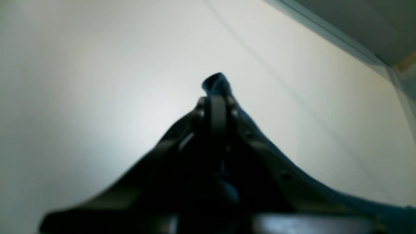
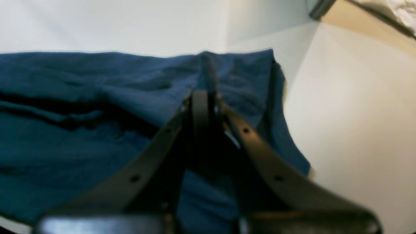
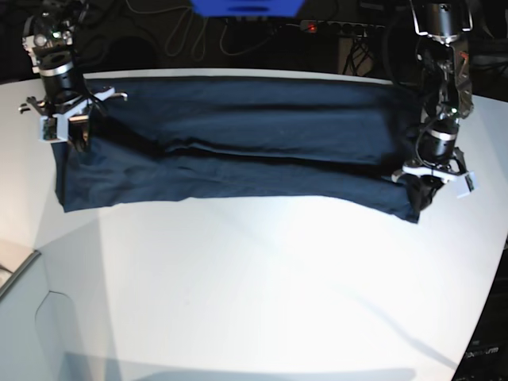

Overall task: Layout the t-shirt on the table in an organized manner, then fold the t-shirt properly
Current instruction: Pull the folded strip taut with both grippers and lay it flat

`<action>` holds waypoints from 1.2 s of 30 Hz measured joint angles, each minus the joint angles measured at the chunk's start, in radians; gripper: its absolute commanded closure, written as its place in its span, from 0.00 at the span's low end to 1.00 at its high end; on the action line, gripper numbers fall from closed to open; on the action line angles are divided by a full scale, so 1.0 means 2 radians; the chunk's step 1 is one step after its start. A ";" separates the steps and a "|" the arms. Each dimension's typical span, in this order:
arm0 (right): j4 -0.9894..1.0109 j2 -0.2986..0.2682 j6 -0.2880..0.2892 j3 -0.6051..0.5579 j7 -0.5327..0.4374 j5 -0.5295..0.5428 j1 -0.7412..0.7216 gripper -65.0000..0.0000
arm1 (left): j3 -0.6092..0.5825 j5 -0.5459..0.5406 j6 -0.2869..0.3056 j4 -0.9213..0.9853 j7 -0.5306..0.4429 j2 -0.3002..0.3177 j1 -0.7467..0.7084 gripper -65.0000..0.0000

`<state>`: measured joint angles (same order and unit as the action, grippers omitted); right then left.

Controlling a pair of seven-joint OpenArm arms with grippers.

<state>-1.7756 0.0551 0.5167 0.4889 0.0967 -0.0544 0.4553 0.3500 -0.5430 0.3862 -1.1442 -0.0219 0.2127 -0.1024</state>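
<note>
While wrists blur, t-shirt point(image 3: 238, 143) spans table point(image 3: 262, 278)

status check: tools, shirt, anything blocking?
Left tool shut on t-shirt corner. Right tool shut on the opposite end. Shirt stretched long across the table, one lengthwise crease through the middle. Nothing in the way.

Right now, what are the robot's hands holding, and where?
Both tools are shut on the t-shirt: left tool pinches one end's edge, right tool the opposite end.
</note>
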 measured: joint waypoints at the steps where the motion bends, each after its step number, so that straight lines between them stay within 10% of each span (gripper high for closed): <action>1: 0.001 0.000 0.000 0.000 0.001 0.000 0.001 1.00 | 0.000 0.000 0.006 0.000 0.000 0.000 -0.005 1.00; 36: -0.009 0.013 0.035 0.042 -0.002 0.000 0.046 1.00 | 0.035 0.007 0.015 0.028 0.005 0.002 -0.019 1.00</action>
<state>-1.7939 0.0803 0.5877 0.5720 0.0917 -0.0540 0.5468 0.4191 -0.5289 0.4160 -1.0882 -0.0128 0.2165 -0.1413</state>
